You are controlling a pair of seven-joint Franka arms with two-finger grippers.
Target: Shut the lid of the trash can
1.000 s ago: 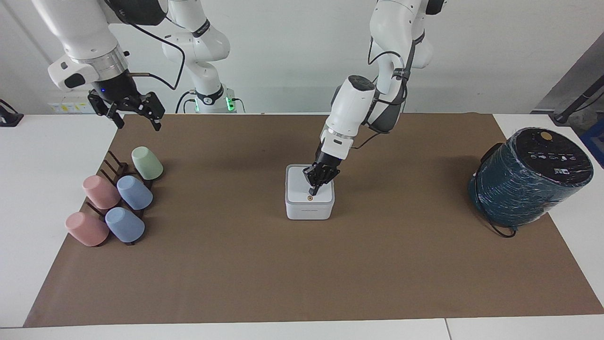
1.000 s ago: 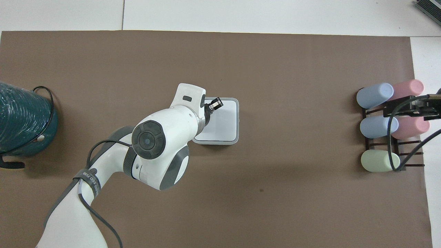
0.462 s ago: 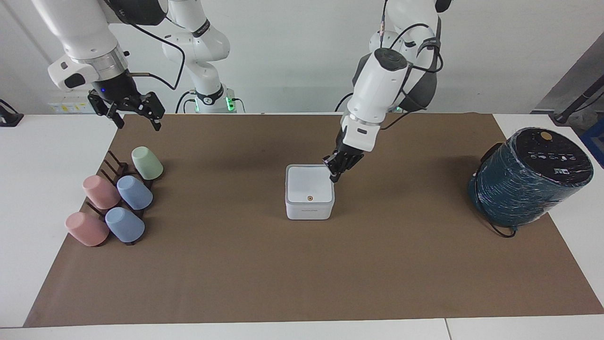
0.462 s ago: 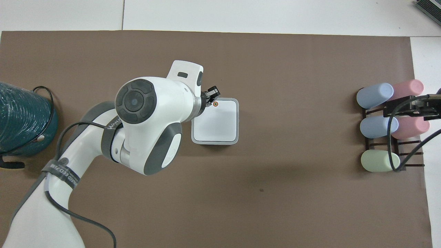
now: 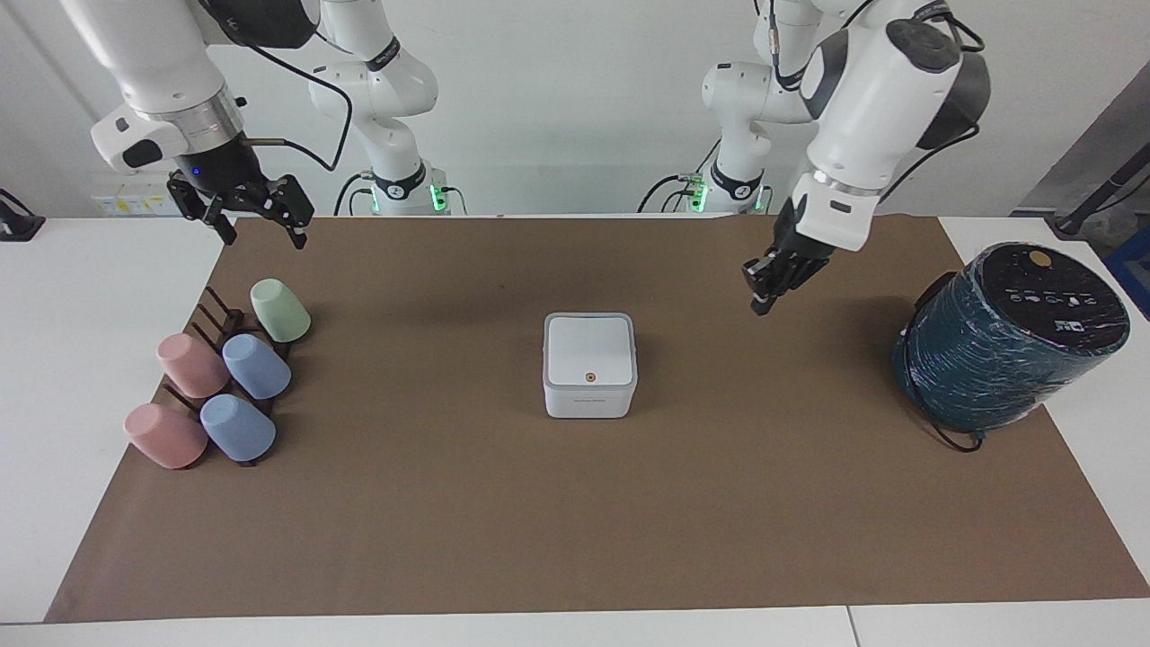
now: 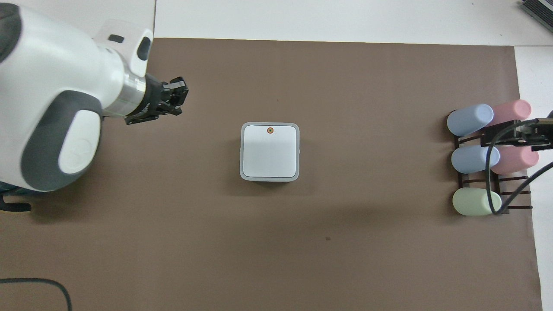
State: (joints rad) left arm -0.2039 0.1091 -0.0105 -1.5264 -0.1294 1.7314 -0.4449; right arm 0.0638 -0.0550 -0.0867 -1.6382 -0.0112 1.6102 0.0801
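The trash can [image 5: 589, 394] is a small white square box in the middle of the brown mat. Its lid [image 5: 588, 350] lies flat and shut on top, with the orange dot showing; it also shows in the overhead view [image 6: 269, 151]. My left gripper [image 5: 760, 304] is shut and empty, up in the air over bare mat between the trash can and the teal cylinder, clear of the lid; it also shows in the overhead view [image 6: 178, 96]. My right gripper [image 5: 263, 239] is open and empty, waiting above the cup rack.
A large teal wrapped cylinder [image 5: 1011, 337] with a black top stands at the left arm's end. A dark rack [image 5: 220, 319] with several pastel cups lies at the right arm's end, also in the overhead view [image 6: 510, 190]. The brown mat [image 5: 575, 521] covers the table.
My left gripper has lifted off the lid and swung away toward the teal cylinder. The lid stays shut. The right arm has not moved.
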